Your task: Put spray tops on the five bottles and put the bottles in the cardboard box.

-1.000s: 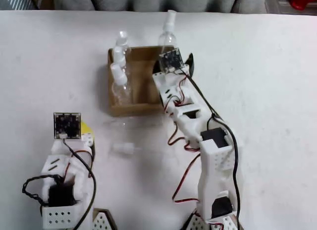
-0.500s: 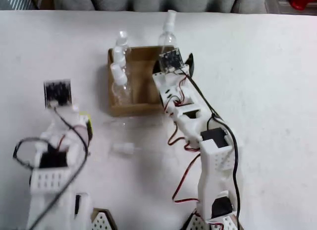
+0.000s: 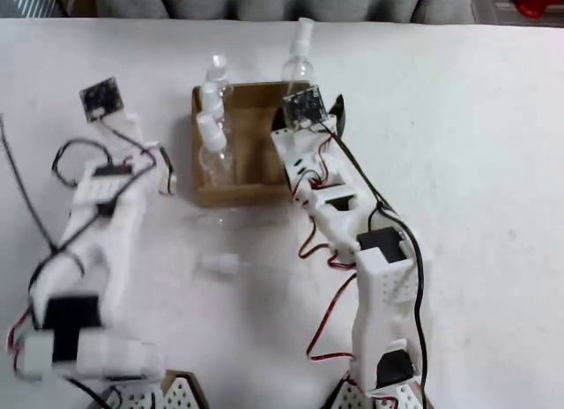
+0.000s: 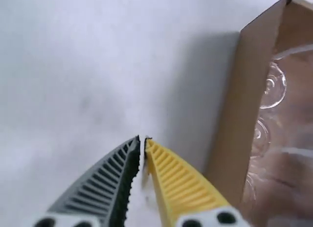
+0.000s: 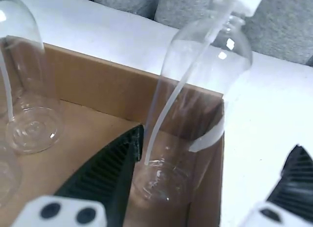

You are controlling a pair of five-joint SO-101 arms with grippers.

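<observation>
Four capped bottles stand in the cardboard box (image 3: 231,196): three (image 3: 211,131) along its 9 o'clock wall, and a fourth bottle (image 5: 195,90) in the corner at 1 o'clock. The right gripper (image 5: 218,139) sits released, one jaw on each side of that fourth bottle without touching it, and has not moved in the last second.

The fifth bottle (image 3: 238,218) lies uncapped on the table just at the box's 6 o'clock. A loose spray top (image 3: 220,263) lies a bit farther toward 6.

Change: the left arm swung up from the table's 7 o'clock edge to the box's 9 o'clock side. The left gripper (image 4: 143,139) is clenched on nothing, tips just beside the box wall.

Meaning: probably four done, one left. The left arm has gone past the loose bottle and top, so that pair needs a return reach.
</observation>
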